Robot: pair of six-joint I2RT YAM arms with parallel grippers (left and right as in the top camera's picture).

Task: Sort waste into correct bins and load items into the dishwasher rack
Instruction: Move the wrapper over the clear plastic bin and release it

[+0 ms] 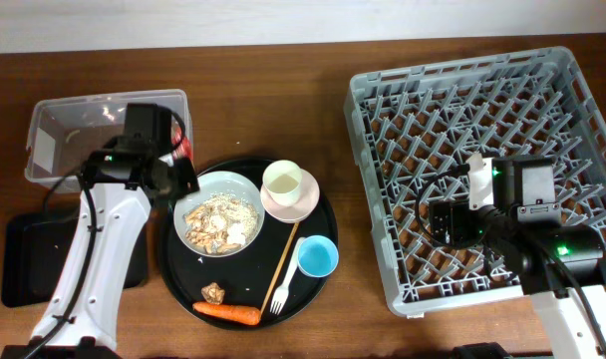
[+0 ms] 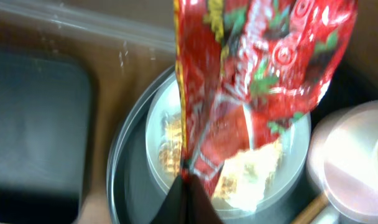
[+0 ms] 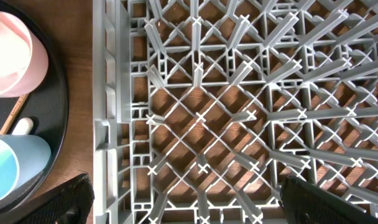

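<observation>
My left gripper (image 1: 179, 160) (image 2: 188, 182) is shut on the lower edge of the red crinkled snack wrapper (image 1: 186, 146) (image 2: 257, 74), held above the pale green bowl (image 1: 218, 212) (image 2: 156, 134) of rice-like scraps. The clear tub (image 1: 104, 128) lies just behind it, and the shallow black tray (image 1: 24, 259) (image 2: 33, 124) to the left. My right gripper (image 1: 445, 221) (image 3: 189, 208) hangs open over the grey dishwasher rack (image 1: 492, 110) (image 3: 226, 112), nothing between its fingers (image 3: 319, 199). On the round tray are a cream cup (image 1: 283, 181) in the pink bowl (image 1: 301, 204), a blue cup (image 1: 317, 256), chopsticks (image 1: 284, 259), a fork (image 1: 279, 291), a carrot (image 1: 226, 313) and a brown lump (image 1: 215, 292).
The large round black tray (image 1: 183, 269) (image 2: 122, 177) sits between the bins and the rack. In the right wrist view the pink bowl (image 3: 9, 62) and blue cup (image 3: 15, 168) lie left of the rack's wall. Bare wooden table shows between tray and rack.
</observation>
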